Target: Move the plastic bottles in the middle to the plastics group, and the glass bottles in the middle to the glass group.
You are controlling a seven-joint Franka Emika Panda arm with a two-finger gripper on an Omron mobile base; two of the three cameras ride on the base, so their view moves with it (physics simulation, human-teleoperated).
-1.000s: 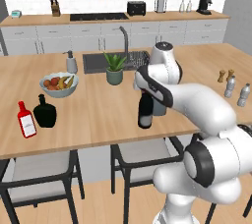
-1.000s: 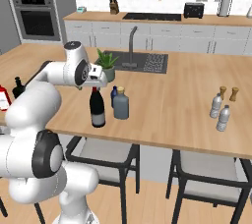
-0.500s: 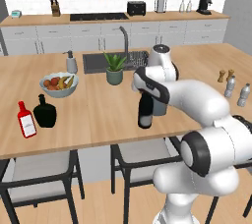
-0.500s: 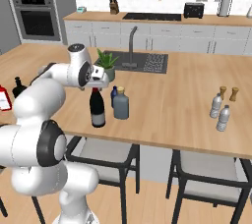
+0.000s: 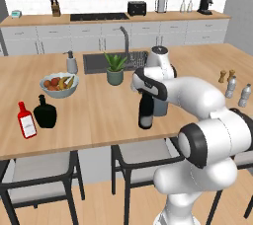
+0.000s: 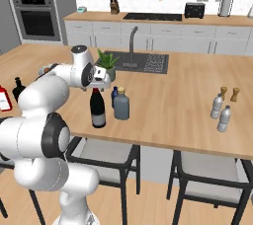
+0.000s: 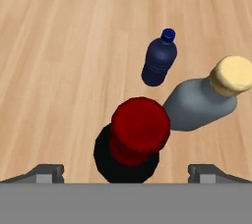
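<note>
The tall black wine bottle with its red top stands near the island's front edge. My gripper hovers just above it, open, with a fingertip on each side of the red top and touching nothing. The grey-blue bottle with a gold-tan cap stands right beside the wine bottle. The small dark-blue plastic bottle is just behind them. Two ribbed water bottles stand far right. A red flat bottle and black flask stand far left.
A potted plant stands close behind my hand. A fruit bowl and soap dispenser sit left of the sink. Two small shakers stand behind the water bottles. Stools are tucked under the island's front edge.
My hand has crept slightly down and toward the wine bottle's top. The jaws stayed open and no bottle moved.
</note>
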